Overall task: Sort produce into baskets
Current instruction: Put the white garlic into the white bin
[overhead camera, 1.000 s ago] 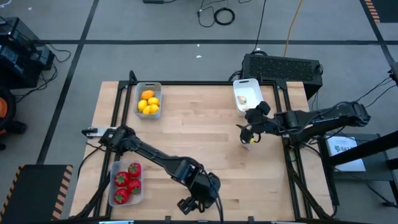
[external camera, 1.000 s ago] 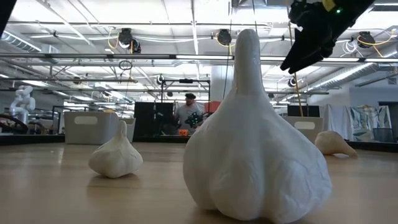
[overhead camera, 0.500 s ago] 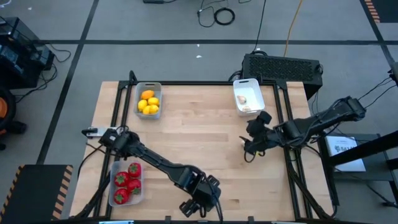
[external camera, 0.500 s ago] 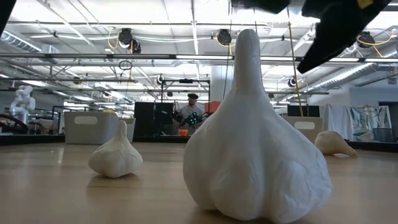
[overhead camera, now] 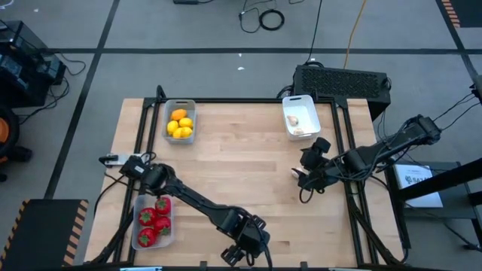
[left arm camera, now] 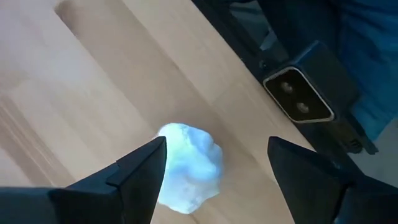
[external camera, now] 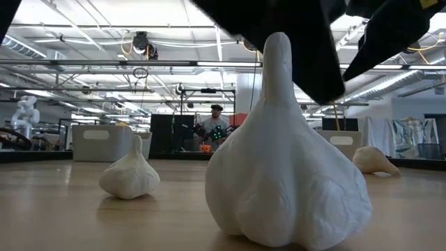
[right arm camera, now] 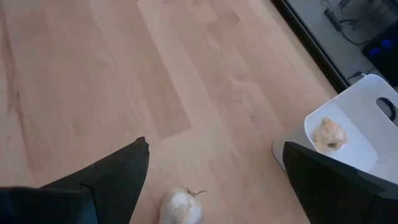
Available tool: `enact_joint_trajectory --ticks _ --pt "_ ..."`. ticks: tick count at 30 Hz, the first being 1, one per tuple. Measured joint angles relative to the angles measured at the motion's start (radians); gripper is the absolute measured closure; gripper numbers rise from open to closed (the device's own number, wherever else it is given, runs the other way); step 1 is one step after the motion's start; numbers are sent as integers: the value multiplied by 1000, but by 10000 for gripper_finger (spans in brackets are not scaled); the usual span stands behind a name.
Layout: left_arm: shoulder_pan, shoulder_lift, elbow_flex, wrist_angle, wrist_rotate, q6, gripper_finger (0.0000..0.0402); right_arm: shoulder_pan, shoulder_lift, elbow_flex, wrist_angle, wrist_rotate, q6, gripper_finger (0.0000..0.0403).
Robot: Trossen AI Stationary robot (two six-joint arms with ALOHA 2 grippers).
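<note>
My left gripper [overhead camera: 242, 250] is open near the table's near edge, its fingers on either side of a whitish garlic bulb [left arm camera: 186, 167] that rests base down on the table, stem up [external camera: 286, 174]. My right gripper [overhead camera: 303, 178] is open above a second garlic bulb [right arm camera: 180, 208] lying on the table at the right. A third bulb [external camera: 129, 174] lies farther back. The white basket [overhead camera: 299, 118] holds garlic, the grey basket [overhead camera: 179, 120] holds yellow-orange lemons, and the clear basket [overhead camera: 152, 220] holds glossy red pieces.
The low camera's dark housing [left arm camera: 305, 99] sits at the table's near edge, just beyond my left gripper. A black box [overhead camera: 343, 81] stands behind the white basket. Bare wood [overhead camera: 241, 165] lies between the two arms.
My right gripper has moved from beside the white basket toward the table's near edge, over the garlic at the right. My left gripper has come down and slightly nearer the near edge, and now shows around the stem of the near garlic in the low view.
</note>
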Motion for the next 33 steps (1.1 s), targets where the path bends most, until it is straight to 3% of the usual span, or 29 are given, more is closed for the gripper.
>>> enact_joint_trajectory --ticks 8,29,33 --pt "0 -1 0 -22 6 -2 139 1 0 0 1 -1 0 46" --pt "7 -1 0 -23 -13 53 377 1 0 0 2 -3 7 46" --pt "18 -1 0 -24 -16 53 392 1 0 0 2 -3 7 46"
